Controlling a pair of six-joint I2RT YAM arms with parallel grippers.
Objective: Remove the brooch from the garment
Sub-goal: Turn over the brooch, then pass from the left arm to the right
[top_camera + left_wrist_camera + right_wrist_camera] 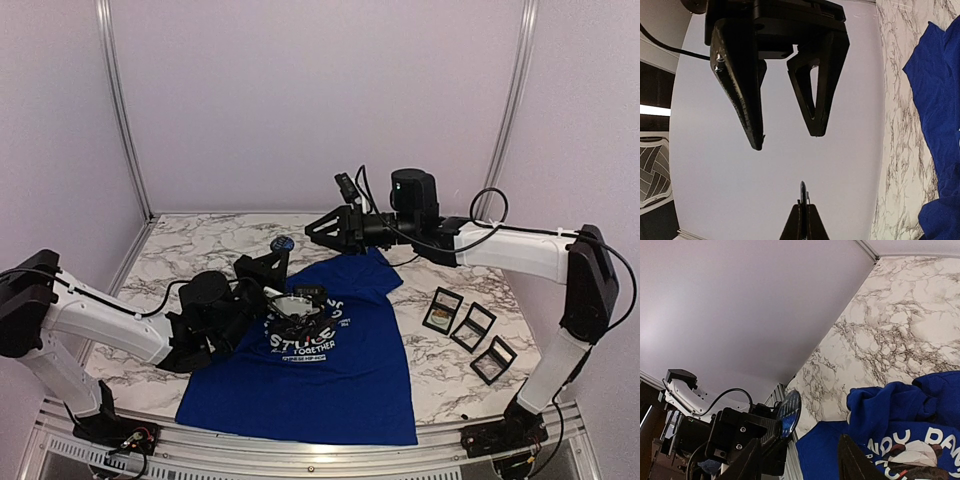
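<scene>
Lilac walls (320, 100) enclose a marble-patterned table (200, 245); both show in all three views.

Item 1: shirt (330, 370), royal blue, lying flat at the middle of the table. The printed chest faces up and the far edge is rumpled. White lettering and part of a panda print show in the right wrist view (890, 405). The left wrist view catches only a bunched blue edge (940, 100).

Item 2: brooch (283, 243), small, round and dark blue. It is off the shirt, held in the air just beyond the shirt's far left corner. It looks like a tilted disc from the right wrist (789, 412) and a thin edge-on sliver from the left wrist (802, 190).

Item 3: left arm (100, 320), reaching in from the left. The left jaws are pressed together, pinching the brooch by its rim.

Item 4: right arm (510, 250), stretched across the far side of the table. The right jaws are spread with nothing between them, and they point at the brooch from close by.

Item 5: three small black-framed boxes (473, 327) in a diagonal row to the right of the shirt, apart from it.
</scene>
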